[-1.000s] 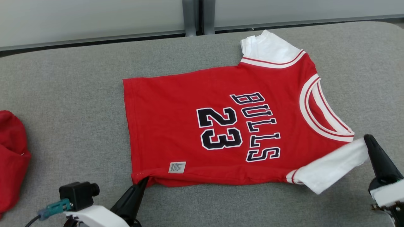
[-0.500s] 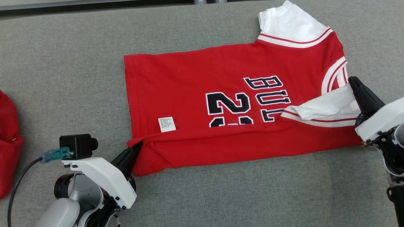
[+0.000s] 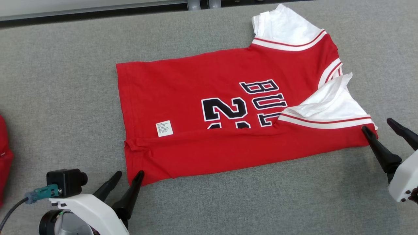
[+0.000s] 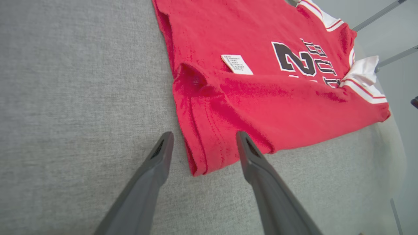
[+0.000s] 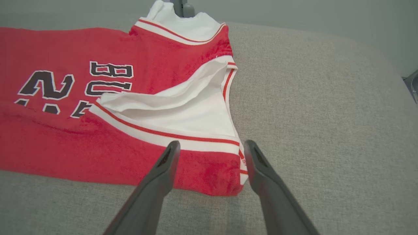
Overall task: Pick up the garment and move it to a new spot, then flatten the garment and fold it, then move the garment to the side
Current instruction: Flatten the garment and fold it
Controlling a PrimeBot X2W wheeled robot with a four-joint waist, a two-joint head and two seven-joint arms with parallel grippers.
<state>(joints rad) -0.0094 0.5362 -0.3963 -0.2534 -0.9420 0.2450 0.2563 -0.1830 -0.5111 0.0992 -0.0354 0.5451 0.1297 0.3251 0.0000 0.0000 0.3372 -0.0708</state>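
The garment (image 3: 228, 107) is a red jersey with white sleeves and black lettering, lying flat on the grey table (image 3: 65, 81). Its near edge is folded up over the lower half of the print. My left gripper (image 3: 130, 173) stands open at the near left corner of the fold. In the left wrist view that corner of the garment (image 4: 261, 98) lies between the spread fingers of the left gripper (image 4: 204, 133). My right gripper (image 3: 376, 124) is open at the near right corner. In the right wrist view the right gripper (image 5: 211, 142) straddles the folded shoulder of the garment (image 5: 98, 140).
Another red cloth (image 3: 5, 156) lies at the table's left edge. The table's far edge runs along the top, with a metal post (image 3: 196, 4) behind it. Bare grey surface surrounds the jersey on all sides.
Both grippers were shut on the jersey's near corners and have opened, letting go. The folded strip now lies on the jersey. The head camera has shifted.
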